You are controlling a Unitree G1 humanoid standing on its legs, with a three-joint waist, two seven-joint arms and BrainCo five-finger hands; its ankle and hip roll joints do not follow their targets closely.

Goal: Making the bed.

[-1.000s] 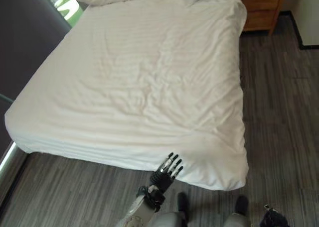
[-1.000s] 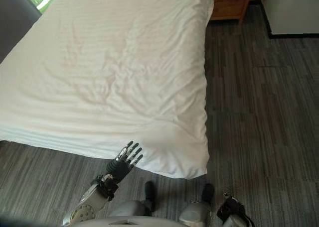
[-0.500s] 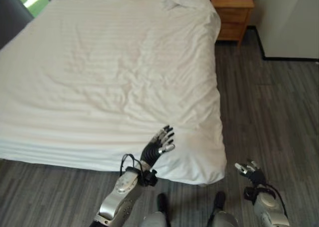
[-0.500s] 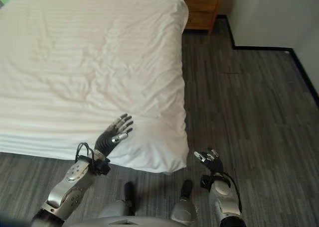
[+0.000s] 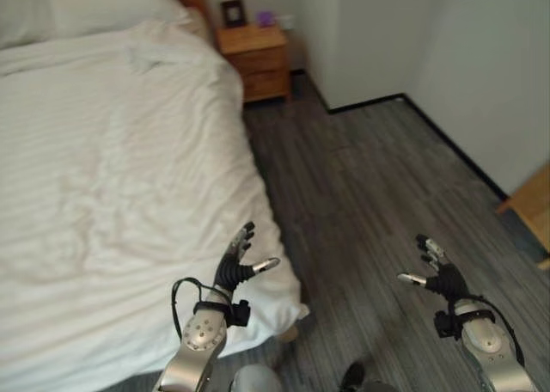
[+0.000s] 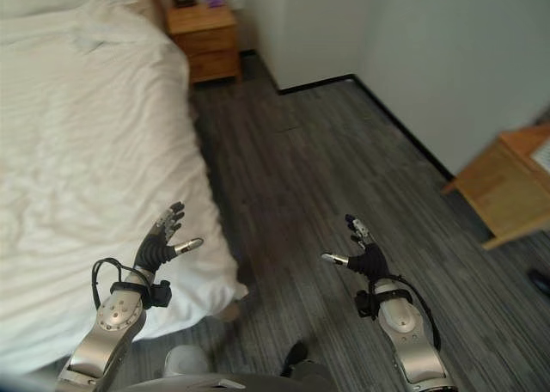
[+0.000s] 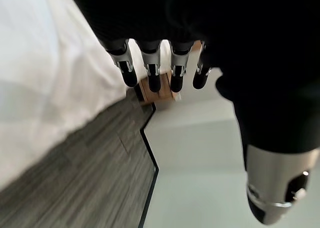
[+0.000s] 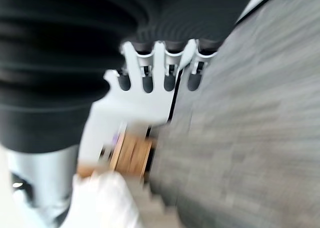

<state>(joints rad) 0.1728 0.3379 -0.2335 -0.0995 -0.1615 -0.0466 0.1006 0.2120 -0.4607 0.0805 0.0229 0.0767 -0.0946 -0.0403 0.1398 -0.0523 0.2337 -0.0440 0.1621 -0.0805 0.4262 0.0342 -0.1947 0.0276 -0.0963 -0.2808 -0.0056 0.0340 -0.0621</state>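
Nearest, the left hand (image 5: 238,265) hovers over the bed's near right corner and the right hand (image 5: 436,272) over bare floor (image 5: 361,186), both spread and empty. Beyond, the white duvet (image 5: 112,168) looks largely smoothed; faint creases and the far pillow (image 5: 77,9) probably remain.

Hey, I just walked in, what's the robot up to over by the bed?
It stands at the foot corner of the bed, which is covered by a white duvet that lies fairly flat with some wrinkles. Neither robot hand holds anything: the left robot hand hovers open above the duvet's corner, and the right robot hand is open above the grey floor. A wooden nightstand sits by the head of the bed.
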